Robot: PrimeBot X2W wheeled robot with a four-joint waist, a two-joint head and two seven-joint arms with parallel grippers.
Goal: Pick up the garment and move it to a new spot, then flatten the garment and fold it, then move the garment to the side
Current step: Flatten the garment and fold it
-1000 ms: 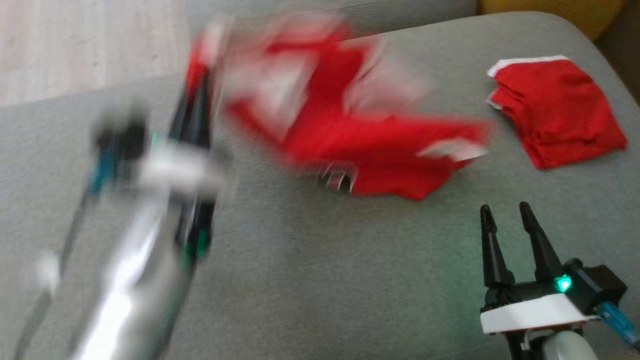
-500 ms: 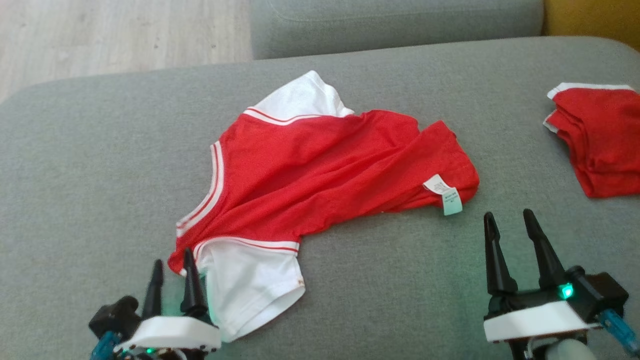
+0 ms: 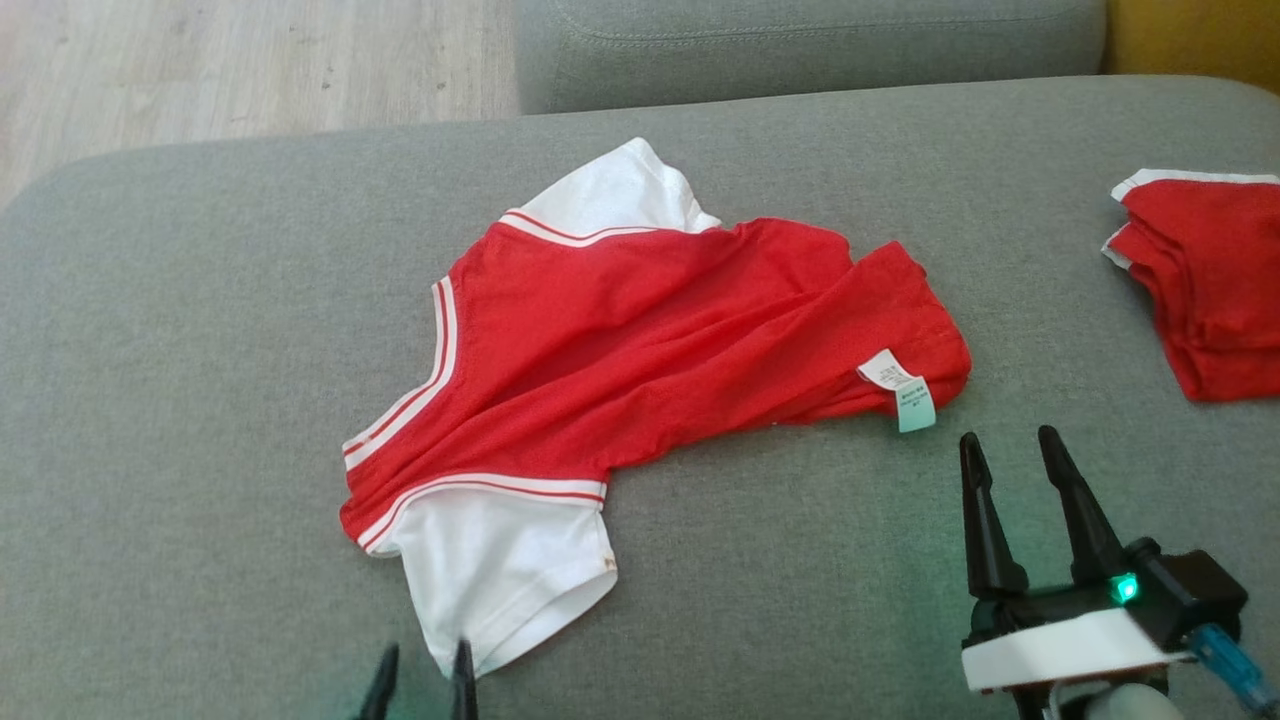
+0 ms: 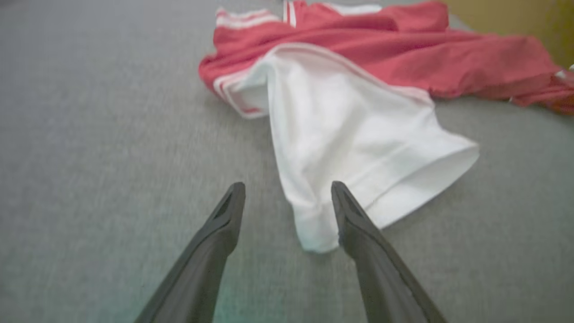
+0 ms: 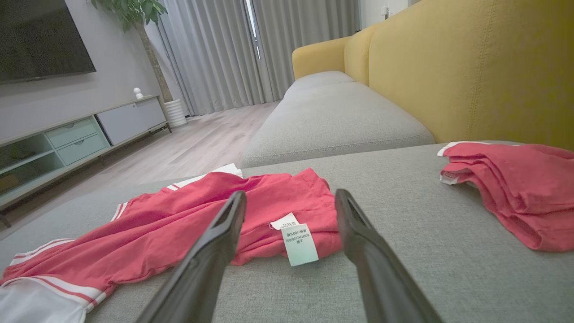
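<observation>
The garment (image 3: 640,340), a red shirt with white sleeves, lies rumpled and loose on the grey sofa cushion (image 3: 200,350). My left gripper (image 3: 420,668) is open at the bottom edge, just below the near white sleeve (image 3: 500,570). In the left wrist view the left gripper (image 4: 287,190) has its fingers spread, and the sleeve's (image 4: 354,134) corner lies between them beside the right finger, not pinched. My right gripper (image 3: 1010,450) is open and empty, just short of the hem label (image 3: 905,395). In the right wrist view the right gripper (image 5: 290,197) points at the garment (image 5: 179,220).
A second red garment (image 3: 1210,290) lies folded at the right edge of the cushion. Another grey cushion (image 3: 800,40) sits behind, wooden floor (image 3: 200,70) at far left. A yellow sofa back (image 5: 471,67) rises on the right; a low cabinet (image 5: 67,139) stands across the room.
A second ago my left gripper was shut on the garment in mid-air. It has opened and drawn back toward the bottom edge; the garment now lies on the cushion. The right gripper has stayed put.
</observation>
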